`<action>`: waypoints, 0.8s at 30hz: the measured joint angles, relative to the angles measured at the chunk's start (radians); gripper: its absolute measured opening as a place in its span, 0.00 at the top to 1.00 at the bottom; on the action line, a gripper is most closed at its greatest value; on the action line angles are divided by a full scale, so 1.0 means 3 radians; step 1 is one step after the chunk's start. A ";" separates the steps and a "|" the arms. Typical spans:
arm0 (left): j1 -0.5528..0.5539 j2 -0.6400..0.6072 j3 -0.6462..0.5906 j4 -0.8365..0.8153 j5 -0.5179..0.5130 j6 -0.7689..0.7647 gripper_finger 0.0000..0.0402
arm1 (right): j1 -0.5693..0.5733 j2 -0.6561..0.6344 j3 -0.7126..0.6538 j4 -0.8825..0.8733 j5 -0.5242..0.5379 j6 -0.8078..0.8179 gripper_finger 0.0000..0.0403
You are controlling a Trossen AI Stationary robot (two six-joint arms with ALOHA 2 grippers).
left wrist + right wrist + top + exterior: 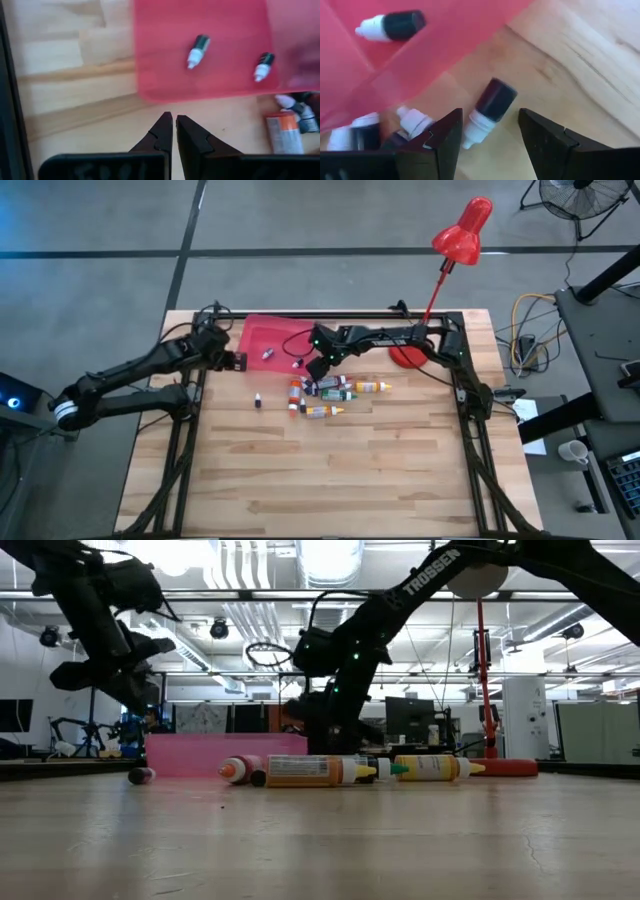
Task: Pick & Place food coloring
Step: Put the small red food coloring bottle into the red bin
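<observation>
The right end effector (pixel 487 135) hangs low over the wooden tabletop (pixel 330 470) at the pink-red tray's (pixel 262 340) edge, fingers partly open. Only its wrist view shows a dark food coloring bottle (pixel 487 114) lying between them, apparently ungripped. The low view shows "TROSSEN" on the arm. More bottles (pixel 330 392) lie just beside it; two bottles in the tray (pixel 200 49). The left end effector (pixel 173 131), closed and empty, hovers beside the tray.
</observation>
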 joint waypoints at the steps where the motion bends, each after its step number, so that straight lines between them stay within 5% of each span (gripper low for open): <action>1: -0.0001 0.0000 -0.0036 0.0000 0.0006 -0.0047 1.00 | 0.0008 0.0012 0.0000 0.0004 0.0050 0.0001 0.53; 9: -0.0001 -0.0008 -0.0180 0.0030 0.0026 -0.0231 1.00 | 0.0014 0.0072 0.0010 -0.0010 0.0173 -0.0147 0.58; 17: -0.0001 -0.0054 -0.0066 0.0249 0.0024 -0.0017 1.00 | -0.0015 0.0048 0.0009 -0.0086 0.0143 -0.0187 0.87; 24: -0.0001 -0.0056 0.0036 0.0419 0.0023 0.0174 1.00 | -0.0028 -0.0314 0.0013 -0.0086 0.0234 -0.0418 0.89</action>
